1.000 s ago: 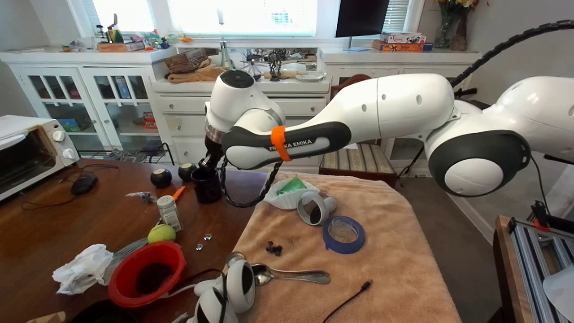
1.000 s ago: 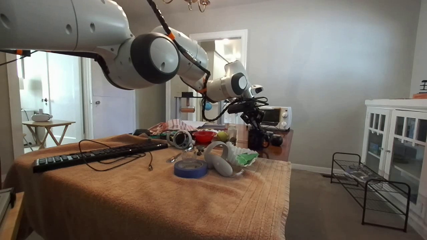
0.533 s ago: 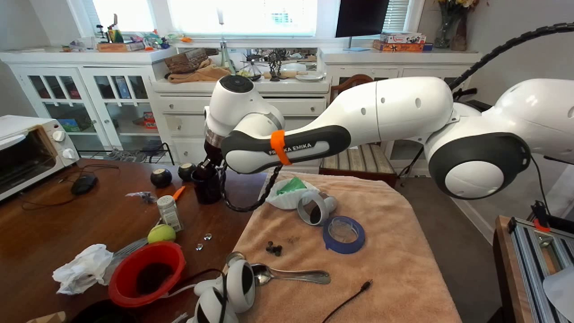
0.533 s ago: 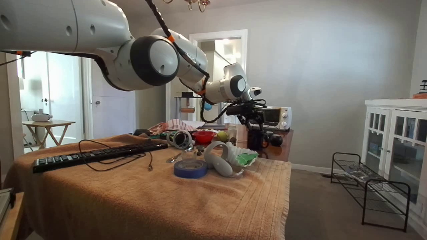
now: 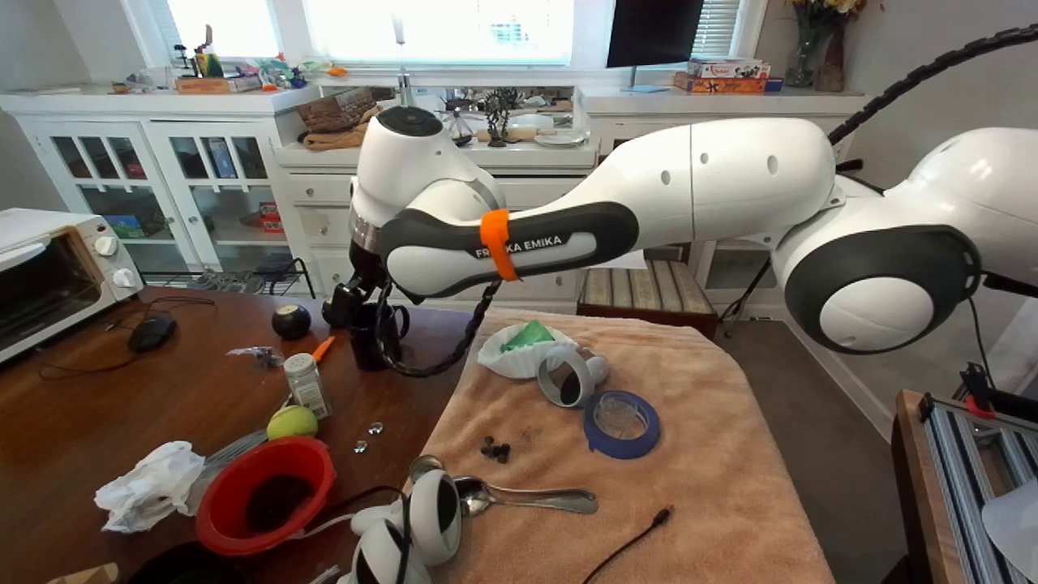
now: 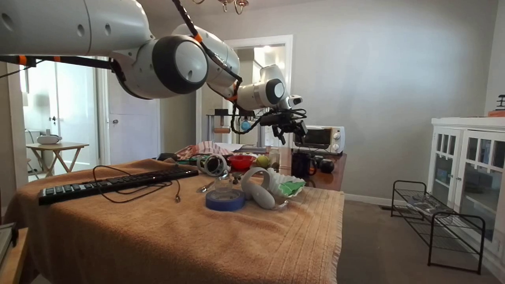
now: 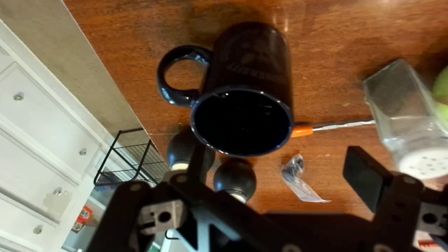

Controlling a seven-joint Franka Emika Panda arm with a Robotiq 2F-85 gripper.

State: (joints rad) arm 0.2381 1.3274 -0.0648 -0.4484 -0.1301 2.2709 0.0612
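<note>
Hovering near lettered mug (image 7: 248, 78): "EMIKA" arm (image 5: 632, 195)

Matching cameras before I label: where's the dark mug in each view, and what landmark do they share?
In an exterior view: dark mug left of centre, just below mid-height.
In an exterior view: dark mug right of centre, just below mid-height.
In the wrist view: dark mug upper middle, large in the picture.
Shared landmark: clear shaker, left of the dark mug in both exterior views, right of it in the wrist view.
</note>
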